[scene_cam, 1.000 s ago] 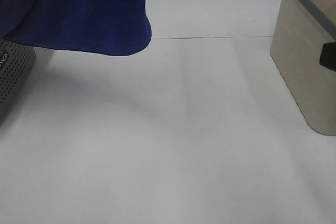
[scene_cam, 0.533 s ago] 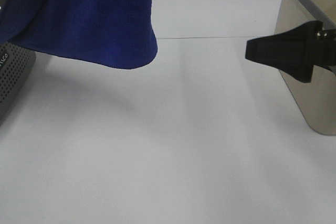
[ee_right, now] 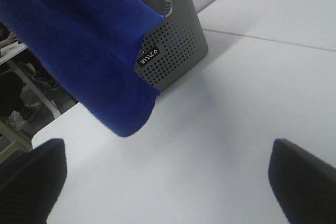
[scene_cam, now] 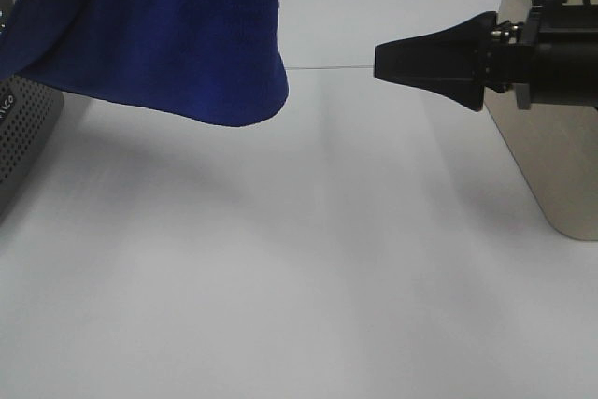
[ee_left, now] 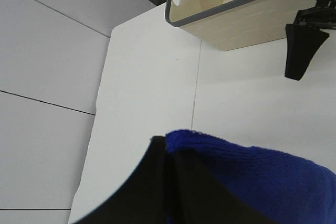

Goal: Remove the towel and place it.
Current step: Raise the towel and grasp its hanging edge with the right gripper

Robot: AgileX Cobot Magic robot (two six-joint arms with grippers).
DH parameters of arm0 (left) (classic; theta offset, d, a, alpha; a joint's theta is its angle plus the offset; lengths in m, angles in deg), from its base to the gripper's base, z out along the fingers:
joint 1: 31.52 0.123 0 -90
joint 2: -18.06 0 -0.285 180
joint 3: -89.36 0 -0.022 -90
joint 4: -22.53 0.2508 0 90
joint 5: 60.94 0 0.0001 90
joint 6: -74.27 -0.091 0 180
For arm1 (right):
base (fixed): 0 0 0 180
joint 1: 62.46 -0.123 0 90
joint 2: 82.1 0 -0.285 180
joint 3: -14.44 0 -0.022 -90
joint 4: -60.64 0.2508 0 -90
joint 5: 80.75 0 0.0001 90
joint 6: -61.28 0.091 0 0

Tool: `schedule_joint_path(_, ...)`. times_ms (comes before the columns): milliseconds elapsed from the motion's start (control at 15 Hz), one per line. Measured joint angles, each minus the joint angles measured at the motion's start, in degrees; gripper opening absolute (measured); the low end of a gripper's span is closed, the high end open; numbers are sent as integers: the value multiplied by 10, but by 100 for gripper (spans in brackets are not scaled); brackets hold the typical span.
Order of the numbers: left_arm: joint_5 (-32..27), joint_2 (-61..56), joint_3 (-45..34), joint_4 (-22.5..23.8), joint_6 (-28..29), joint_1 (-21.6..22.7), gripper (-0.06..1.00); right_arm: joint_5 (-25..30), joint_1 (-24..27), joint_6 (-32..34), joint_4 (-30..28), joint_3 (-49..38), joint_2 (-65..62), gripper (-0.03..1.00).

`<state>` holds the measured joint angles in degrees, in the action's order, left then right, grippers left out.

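Note:
The deep blue towel [scene_cam: 159,30] hangs in the air at the upper left of the exterior high view, its rounded lower corner above the white table. It fills the upper left of the right wrist view as the towel [ee_right: 79,40]. In the left wrist view my left gripper [ee_left: 167,153] is shut on the towel [ee_left: 252,182], with blue cloth bunched against its black fingers. My right gripper [scene_cam: 383,61] reaches in from the right at the height of the towel's lower edge and stays apart from it. The right gripper [ee_right: 168,182] stands wide open with nothing between its fingers.
A grey perforated basket [scene_cam: 23,128] stands at the left table edge, below the towel; the grey basket [ee_right: 170,45] has something orange behind it. A beige basket [scene_cam: 551,147] with a grey rim stands at the right, behind my right arm. The white table [scene_cam: 299,277] has a seam across its far part.
My right gripper has come into view from the right and moved left toward the towel. The towel's hanging corner has drifted slightly right and lower.

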<state>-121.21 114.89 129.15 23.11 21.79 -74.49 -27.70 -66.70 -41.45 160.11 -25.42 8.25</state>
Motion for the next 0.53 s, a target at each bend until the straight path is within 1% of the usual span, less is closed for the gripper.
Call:
schedule_joint_path(67,0,2,0,-1,0,0,0,3,-19,-14,2,22,19,98)
schedule_joint_path(133,1,10,1,-1,0,0,0,-2,-63,-41,2,50,44,98)
schedule_joint_path(200,1,16,1,-1,0,0,0,-16,-92,-49,2,66,54,98)
schedule_joint_path(333,1,28,1,-1,0,0,0,-69,-131,-66,2,87,70,98)
schedule_joint_path(533,2,32,1,-1,0,0,0,-134,-182,-109,2,105,95,98)
